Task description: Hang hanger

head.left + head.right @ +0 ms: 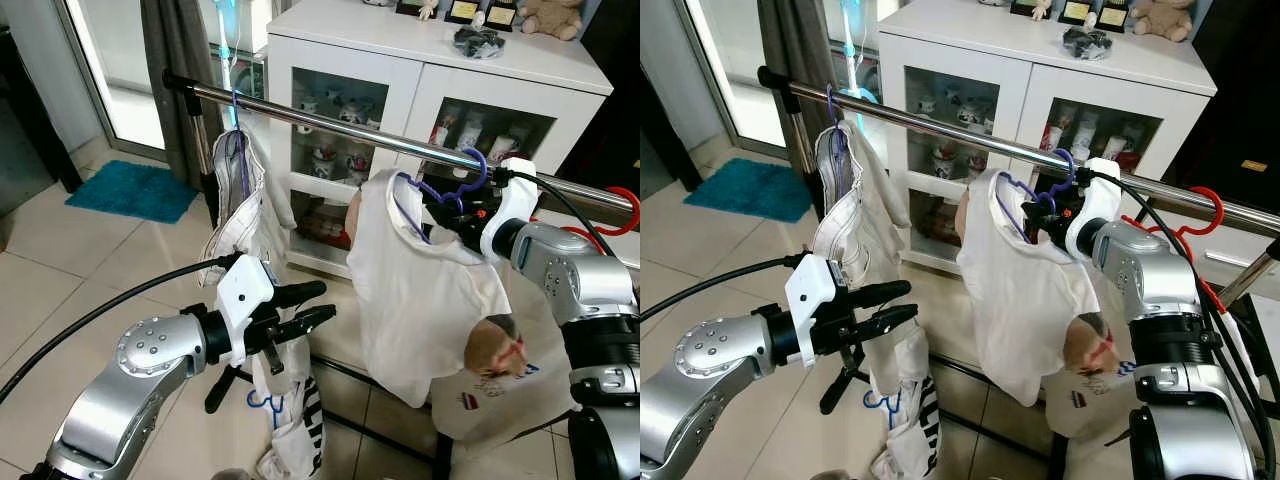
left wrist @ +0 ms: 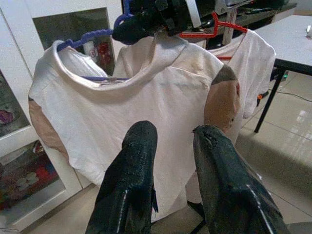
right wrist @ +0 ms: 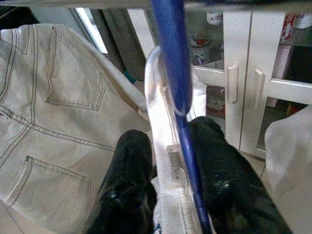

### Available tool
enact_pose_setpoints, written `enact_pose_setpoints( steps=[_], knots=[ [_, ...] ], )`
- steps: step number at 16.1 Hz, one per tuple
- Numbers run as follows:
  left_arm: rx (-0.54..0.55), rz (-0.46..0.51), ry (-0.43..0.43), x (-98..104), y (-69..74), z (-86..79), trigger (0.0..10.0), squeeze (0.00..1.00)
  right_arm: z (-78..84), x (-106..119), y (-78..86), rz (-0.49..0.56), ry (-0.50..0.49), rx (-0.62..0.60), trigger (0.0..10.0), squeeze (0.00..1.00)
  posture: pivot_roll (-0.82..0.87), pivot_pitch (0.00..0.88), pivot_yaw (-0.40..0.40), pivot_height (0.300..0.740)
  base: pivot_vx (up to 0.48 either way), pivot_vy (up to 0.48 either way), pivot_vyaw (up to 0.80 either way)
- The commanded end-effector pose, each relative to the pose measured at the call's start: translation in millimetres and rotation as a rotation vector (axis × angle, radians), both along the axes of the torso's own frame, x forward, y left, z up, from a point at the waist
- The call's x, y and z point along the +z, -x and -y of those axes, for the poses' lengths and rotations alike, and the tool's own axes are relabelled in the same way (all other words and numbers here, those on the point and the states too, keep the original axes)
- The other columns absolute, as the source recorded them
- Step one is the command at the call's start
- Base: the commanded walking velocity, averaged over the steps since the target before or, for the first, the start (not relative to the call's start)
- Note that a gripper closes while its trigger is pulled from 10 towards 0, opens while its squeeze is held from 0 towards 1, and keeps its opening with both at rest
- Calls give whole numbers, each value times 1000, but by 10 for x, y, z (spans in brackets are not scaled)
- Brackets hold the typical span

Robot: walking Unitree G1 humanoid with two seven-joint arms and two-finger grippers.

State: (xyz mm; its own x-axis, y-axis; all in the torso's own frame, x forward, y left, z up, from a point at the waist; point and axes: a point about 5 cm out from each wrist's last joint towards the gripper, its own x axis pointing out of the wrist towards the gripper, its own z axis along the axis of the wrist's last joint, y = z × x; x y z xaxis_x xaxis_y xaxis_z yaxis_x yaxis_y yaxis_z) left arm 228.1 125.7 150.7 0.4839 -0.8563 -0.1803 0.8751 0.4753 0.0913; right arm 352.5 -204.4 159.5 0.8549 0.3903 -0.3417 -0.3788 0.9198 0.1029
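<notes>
The right gripper (image 1: pixel 1052 218) is open around the blue hanger (image 1: pixel 452 189) and the collar of the white shirt (image 1: pixel 420 290). The hanger's hook sits over the rail (image 1: pixel 400 140), near the rail's right end, just beside a red hanger (image 1: pixel 615 222). Jeans (image 1: pixel 240 200) hang near the rail's left end. The left gripper (image 1: pixel 305 308) is held out low in front of the rail, fingers a little apart, holding nothing.

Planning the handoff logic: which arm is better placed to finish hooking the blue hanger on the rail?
Right. Its tool is open around the blue hanger carrying the white shirt, right at the metal rail. The left tool hangs lower, holding nothing.
</notes>
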Motion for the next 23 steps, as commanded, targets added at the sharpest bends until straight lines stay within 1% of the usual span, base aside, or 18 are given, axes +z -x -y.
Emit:
enact_pose_setpoints(
  steps=[1, 2, 4, 10, 11, 12, 13, 14, 15, 16, 17, 18, 20, 21, 22, 23],
  knots=[
    [-4, 27, -1, 42, 1, 21, 10000, 0, 8, 37, -25, 9, -6, -2, 0, 0, 67, 0, -74, 740, 0, 0, 0],
    [-3, 28, 2, 46, 1, 23, 10000, 0, 7, 41, -27, 9, -7, -1, 0, 0, 67, 0, -74, 740, 0, 0, 0],
    [6, 44, 56, 135, -19, 47, 10000, 0, 13, 59, -34, 14, -7, -1, 0, 0, 68, 0, -86, 740, 0, 0, 0],
    [8, 46, 59, 139, -27, 52, 10000, 0, 31, 69, -4, 19, -8, 1, 0, 0, 62, 0, -79, 740, 0, 0, 0],
    [35, 67, 51, 142, -52, 51, 10000, 0, 46, 116, -1, 38, -7, -9, 0, 0, 62, 0, -81, 740, 0, 0, 0],
    [91, 77, 41, 137, -106, 40, 10000, 0, 72, 189, -1, 66, -11, -28, 0, 0, 61, 0, -83, 740, 0, 0, 0],
    [155, 91, 11, 115, -168, 17, 10000, 0, 98, 280, 7, 98, -18, -42, 0, 0, 58, 0, -83, 740, 0, 0, 0],
    [178, 93, -1, 102, -188, 6, 10000, 0, 110, 318, 17, 110, -20, -47, 0, 0, 57, 0, -84, 740, 0, 0, 0],
    [215, 102, -14, 89, -214, -12, 10000, 0, 137, 392, 59, 130, -18, -52, 0, 0, 56, 0, -84, 740, 0, 0, 0],
    [240, 105, -7, 92, -225, -25, 10000, 0, 148, 444, 110, 143, -21, -54, 0, 0, 49, 0, -82, 740, 0, 0, 0],
    [271, 112, -2, 94, -237, -37, 10000, 0, 143, 472, 194, 149, -33, -54, 0, 0, 45, 0, -79, 740, 0, 0, 0],
    [306, 114, 3, 86, -250, -41, 10000, 0, 118, 454, 284, 142, -34, -45, 0, 0, 42, 0, -76, 740, 0, 0, 0],
    [347, 111, 0, 57, -267, -50, 10000, 0, 45, 368, 395, 117, -52, -33, 0, 0, 33, 0, -69, 740, 0, 0, 0],
    [373, 103, -6, 20, -277, -40, 10000, 0, -27, 260, 498, 89, -77, -31, 0, 0, 29, 0, -65, 740, 0, 0, 0],
    [377, 98, -10, -4, -277, -21, 10000, 0, -74, 175, 560, 68, -88, -41, 0, 0, 27, 0, -62, 740, 0, 0, 0],
    [383, 92, -17, -33, -278, 4, 10000, 0, -152, 51, 654, 36, -107, -57, 0, 0, 25, 0, -59, 740, 0, 0, 0]
  ],
)
